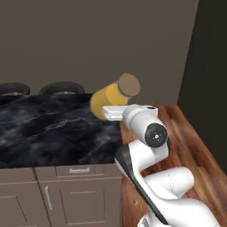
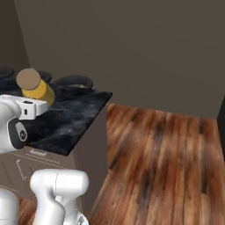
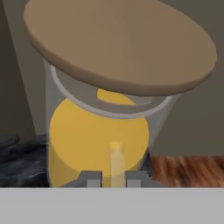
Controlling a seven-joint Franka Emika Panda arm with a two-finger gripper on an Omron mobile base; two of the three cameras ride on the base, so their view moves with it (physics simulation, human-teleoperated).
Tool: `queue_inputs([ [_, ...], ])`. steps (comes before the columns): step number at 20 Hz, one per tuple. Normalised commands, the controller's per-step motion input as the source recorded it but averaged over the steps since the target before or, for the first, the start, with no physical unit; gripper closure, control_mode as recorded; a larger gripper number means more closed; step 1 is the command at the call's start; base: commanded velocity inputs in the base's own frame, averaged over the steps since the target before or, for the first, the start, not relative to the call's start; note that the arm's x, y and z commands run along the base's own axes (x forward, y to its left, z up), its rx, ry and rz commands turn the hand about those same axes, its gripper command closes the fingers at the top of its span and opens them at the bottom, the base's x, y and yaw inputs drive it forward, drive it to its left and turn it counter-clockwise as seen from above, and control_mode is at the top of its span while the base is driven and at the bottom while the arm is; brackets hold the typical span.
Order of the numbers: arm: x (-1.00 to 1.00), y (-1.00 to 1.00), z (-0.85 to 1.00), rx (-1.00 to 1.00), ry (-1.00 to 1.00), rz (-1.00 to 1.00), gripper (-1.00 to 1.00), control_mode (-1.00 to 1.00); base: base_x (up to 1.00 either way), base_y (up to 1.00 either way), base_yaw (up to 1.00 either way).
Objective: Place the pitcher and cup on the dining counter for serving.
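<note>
- The pitcher [image 1: 111, 99], part full of orange-yellow liquid, hangs tilted above the right-hand end of the black desk [image 1: 48, 133]; its tan lid [image 1: 129, 84] leans toward the arm.
- The tool [image 3: 110, 178] is clenched on the pitcher: in the hand view its two grey finger tips [image 3: 90, 178] stand either side of the thin handle [image 3: 116, 159]. Whether the base touches the desk cannot be told.
- Step in hand, as judged: setting the pitcher down on the desk.
- To do it well: bring the pitcher upright before lowering, so the lid stays seated and the liquid level.
- Set it well in from the desk's end, where the wooden floor [image 2: 167, 154] lies below.
- Let go only once the base sits flat.
- Round stool tops [image 1: 62, 88] line the far edge.
</note>
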Motion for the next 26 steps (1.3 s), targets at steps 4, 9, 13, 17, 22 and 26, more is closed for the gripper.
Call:
queue_inputs([
  [4, 0.0, 0.0, 0.0, 0.0, 0.0, 0.0, 1.0, 1.0, 0.59, 1.0, 0.0],
  [9, 0.0, 0.0, 0.0, 0.0, 0.0, 0.0, 1.0, 1.0, 0.05, 0.82, 0.02],
  [13, 0.06, 0.0, -0.02, -0.01, 0.01, 0.05, 1.0, -1.0, 0.0, 0.04, 0.01],
  [17, 0.56, -0.08, -0.01, 0.0, 0.2, 0.18, 1.0, -1.0, 0.0, 0.0, 0.0],
  [22, 0.79, -0.23, 0.0, 0.0, 0.38, 0.33, 1.0, -1.0, 0.0, 0.0, 0.0],
  [26, 0.99, -0.06, -0.04, 0.01, 0.43, 0.45, 1.0, -1.0, 0.0, 0.0, 0.0],
])
